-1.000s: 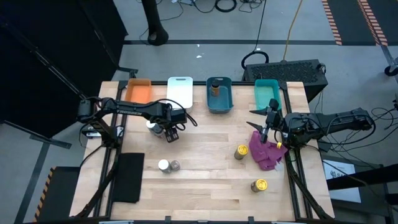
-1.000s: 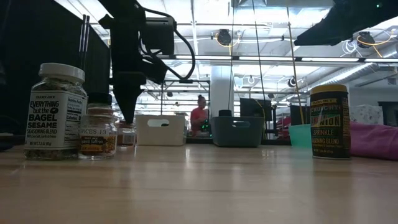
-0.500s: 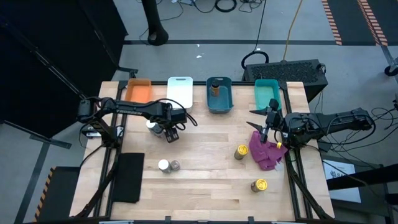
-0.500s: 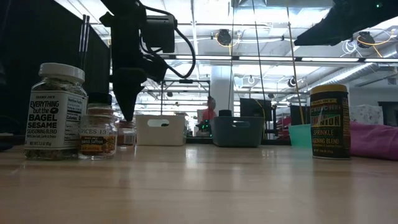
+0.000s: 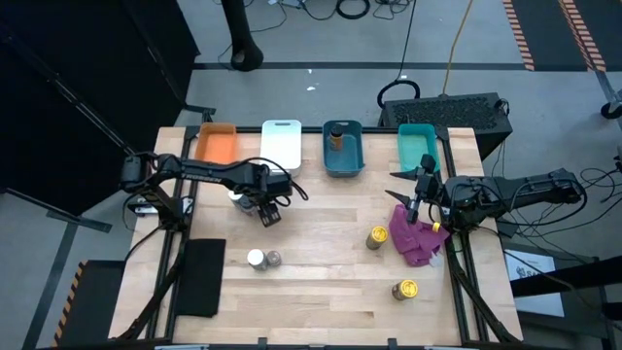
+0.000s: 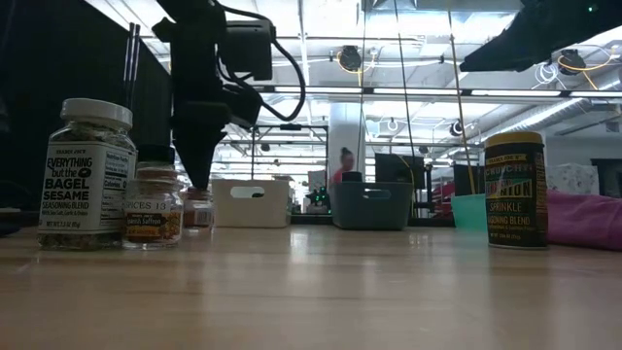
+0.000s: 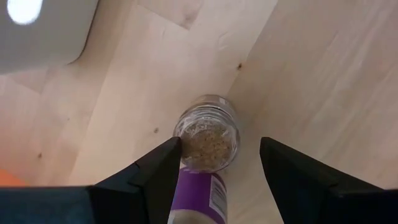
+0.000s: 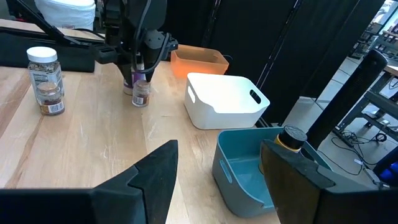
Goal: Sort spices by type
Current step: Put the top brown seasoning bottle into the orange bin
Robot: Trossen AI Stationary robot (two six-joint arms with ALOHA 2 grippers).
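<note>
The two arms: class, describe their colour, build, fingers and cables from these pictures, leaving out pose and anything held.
Both arms are dark, nearly black, built of slim jointed segments. Black cables loop beside the left gripper and trail from the right arm's base. The right gripper is equally dark. In the wrist views each gripper's fingers are matte black wedges with angular faces. No markings are legible.
</note>
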